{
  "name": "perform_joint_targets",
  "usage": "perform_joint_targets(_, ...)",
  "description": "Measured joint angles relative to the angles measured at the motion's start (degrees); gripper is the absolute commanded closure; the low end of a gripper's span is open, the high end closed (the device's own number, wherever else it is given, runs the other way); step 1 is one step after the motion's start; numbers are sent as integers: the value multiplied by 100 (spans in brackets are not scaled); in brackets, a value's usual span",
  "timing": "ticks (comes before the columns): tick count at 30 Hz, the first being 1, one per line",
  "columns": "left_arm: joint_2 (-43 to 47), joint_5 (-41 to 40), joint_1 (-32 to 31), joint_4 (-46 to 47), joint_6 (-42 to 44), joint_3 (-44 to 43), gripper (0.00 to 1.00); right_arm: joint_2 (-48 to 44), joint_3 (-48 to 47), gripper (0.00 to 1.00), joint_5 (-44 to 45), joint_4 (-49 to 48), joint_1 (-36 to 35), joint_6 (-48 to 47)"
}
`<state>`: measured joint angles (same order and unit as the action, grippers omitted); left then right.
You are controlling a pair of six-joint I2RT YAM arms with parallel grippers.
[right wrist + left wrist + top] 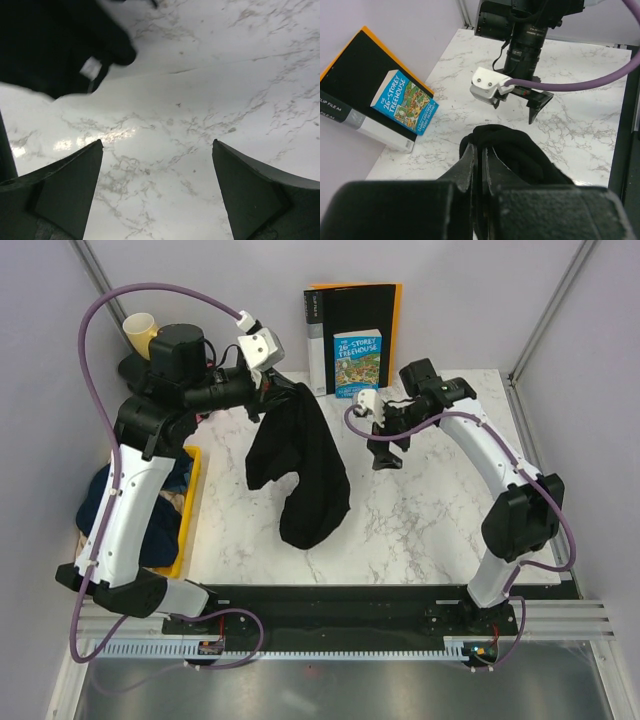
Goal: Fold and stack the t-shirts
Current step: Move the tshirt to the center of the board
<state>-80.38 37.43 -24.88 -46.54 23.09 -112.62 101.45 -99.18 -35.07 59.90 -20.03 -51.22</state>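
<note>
Left pincer [480,150] clamps the black t-shirt [300,460] up so it hangs loose; right pincer's [157,145] wide open, probably to grab a corner.

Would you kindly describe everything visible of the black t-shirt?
The black t-shirt is plain, soft cloth, unfolded and bunched into a long crumpled drape. The left gripper is shut on its upper end, lifting that part above the marble table, while its lower end hangs free above the tabletop. Nothing else touches it.
</note>
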Motion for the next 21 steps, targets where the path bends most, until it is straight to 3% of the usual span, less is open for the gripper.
perform_joint_targets(5, -79, -94, 0, -55, 22, -2, 98, -70, 79, 2, -79, 234, -249, -175)
perform_joint_targets(11, -243, -83, 0, -94, 22, -118, 98, -79, 201, 2, -120, -730, -894, 448)
perform_joint_targets(19, -229, 118, 0, -142, 22, -380, 98, 203, -87, 2, 129, -1587, -872, 798)
perform_joint_targets(21, -195, 181, 0, -166, 22, -387, 98, 264, -90, 17, 164, -1674, -857, 804)
